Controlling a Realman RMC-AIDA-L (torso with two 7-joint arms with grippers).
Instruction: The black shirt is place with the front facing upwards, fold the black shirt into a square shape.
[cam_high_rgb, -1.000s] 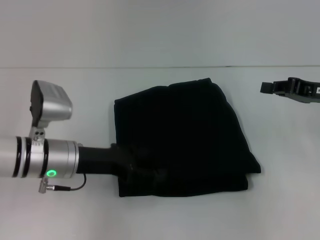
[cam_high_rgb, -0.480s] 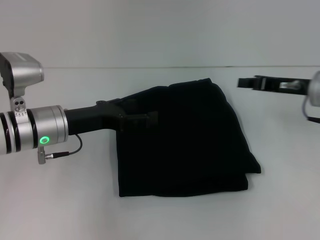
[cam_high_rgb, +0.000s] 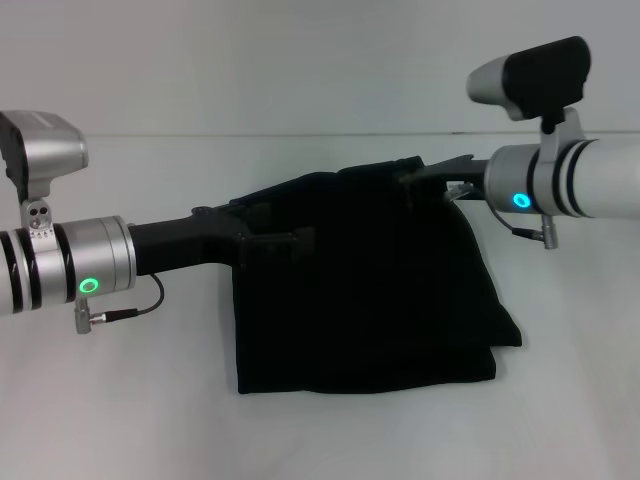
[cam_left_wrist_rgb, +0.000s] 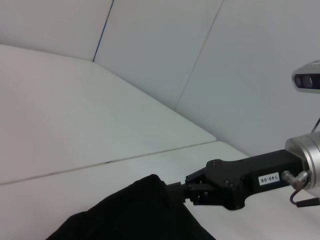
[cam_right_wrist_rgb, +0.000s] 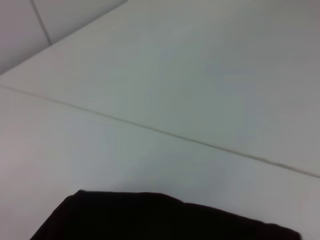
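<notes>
The black shirt (cam_high_rgb: 370, 290) lies folded into a rough rectangle in the middle of the white table, plain black side up. My left gripper (cam_high_rgb: 300, 240) reaches in from the left and hangs over the shirt's far-left part, dark against the dark cloth. From the right, my right gripper (cam_high_rgb: 425, 180) comes in at the shirt's far edge near its far-right corner. In the left wrist view the right gripper (cam_left_wrist_rgb: 180, 190) meets the edge of the black shirt (cam_left_wrist_rgb: 135, 210). The right wrist view shows only an edge of the black shirt (cam_right_wrist_rgb: 165, 217) on the table.
The white table (cam_high_rgb: 120, 420) spreads around the shirt on every side. A pale wall (cam_high_rgb: 300, 60) rises behind the table's far edge.
My left gripper has moved from the shirt's near-left corner to its far-left part. The right arm has swung in from the far right to the shirt's far edge.
</notes>
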